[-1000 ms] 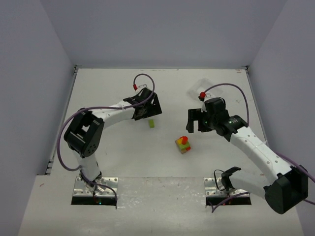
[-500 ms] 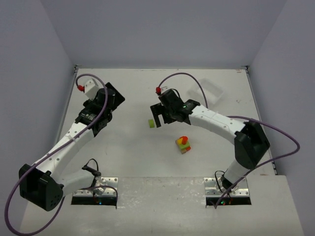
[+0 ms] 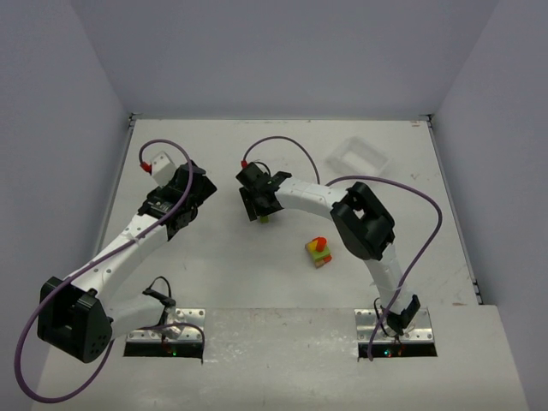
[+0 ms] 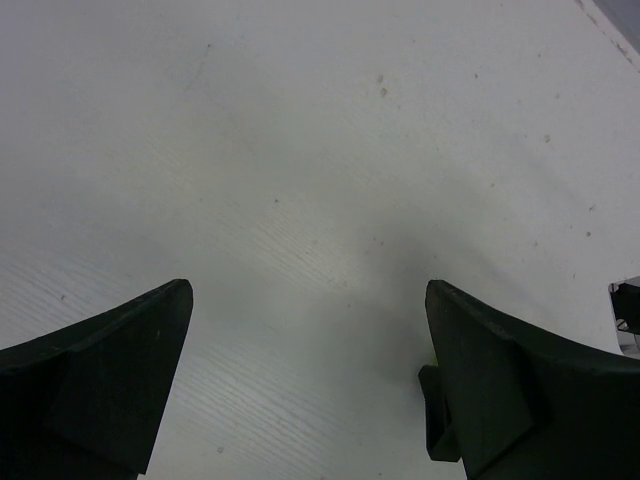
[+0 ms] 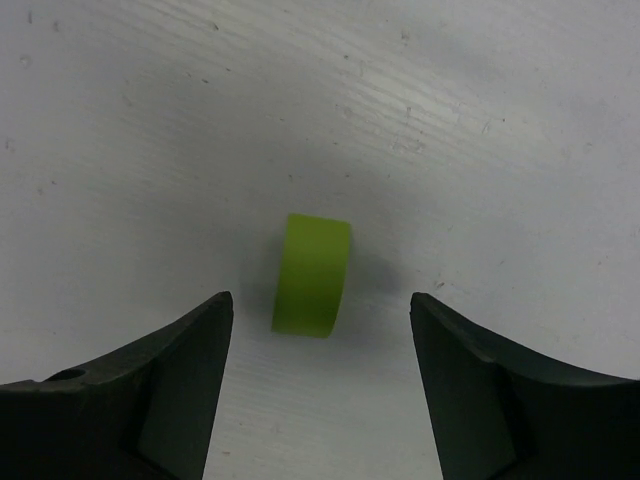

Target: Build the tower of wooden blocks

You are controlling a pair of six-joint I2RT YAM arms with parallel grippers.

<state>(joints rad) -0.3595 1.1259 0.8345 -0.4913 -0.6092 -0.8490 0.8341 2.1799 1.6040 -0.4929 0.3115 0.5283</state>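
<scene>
Spread wide above the white table (image 3: 214,257), the jaws of the right gripper (image 3: 258,205) were seen to be parted and holding nothing. In the right wrist view the short lime-green wooden block (image 5: 312,275) was shown lying flat on the tabletop between the two dark fingers (image 5: 180,380) of the right gripper (image 5: 320,297), with bare surface visible on either side of it, so that it was touched by neither. From above, the lime-green wooden block (image 3: 265,217) was partly covered by that gripper, near the middle of the table. The multicolour stack of small painted wooden blocks (image 3: 319,252) was found standing upright, nearer the arm bases and to the right of the loose green piece. A red-orange piece was set on top of it, with green, yellow and tan beneath. It was kept apart from both grippers. The left gripper (image 3: 188,197) was held over the left part of the table, well apart from the stack. In the left wrist view the left gripper (image 4: 307,290) was shown with its jaws wide apart and only bare tabletop between them. The white rectangular plastic tray (image 3: 360,158) was left lying near the far right corner, away from everything else.
</scene>
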